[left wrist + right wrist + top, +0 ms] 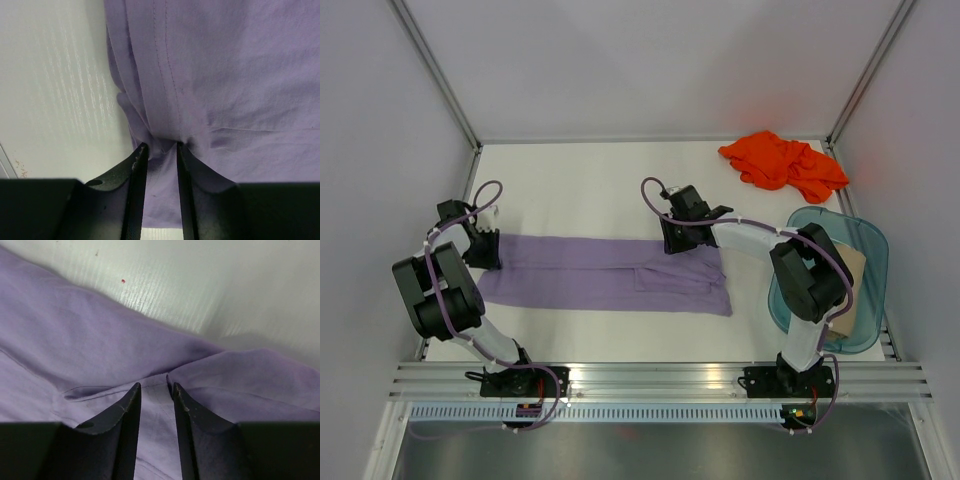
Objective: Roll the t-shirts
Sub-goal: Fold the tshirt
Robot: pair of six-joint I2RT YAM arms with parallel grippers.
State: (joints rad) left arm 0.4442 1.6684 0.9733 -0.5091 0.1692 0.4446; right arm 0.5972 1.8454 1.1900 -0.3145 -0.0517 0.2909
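The lavender t-shirt [600, 272] lies folded into a long flat strip across the table. My left gripper [485, 250] is at its left end, part open around a pinch of the cloth; in the left wrist view the gripper [162, 146] has the lavender t-shirt [225, 75] bunched at its tips. My right gripper [678, 238] is at the strip's far edge near the right end, closing on the cloth; in the right wrist view the gripper [156, 386] has the lavender t-shirt [75, 340] between its fingers. The orange t-shirt [782, 162] lies crumpled at the back right. The beige t-shirt [852, 272] sits in the tub.
A translucent teal tub [876, 245] stands at the right edge beside the right arm. Grey walls and metal rails enclose the white table [580, 180]. Bare white table shows behind the lavender strip.
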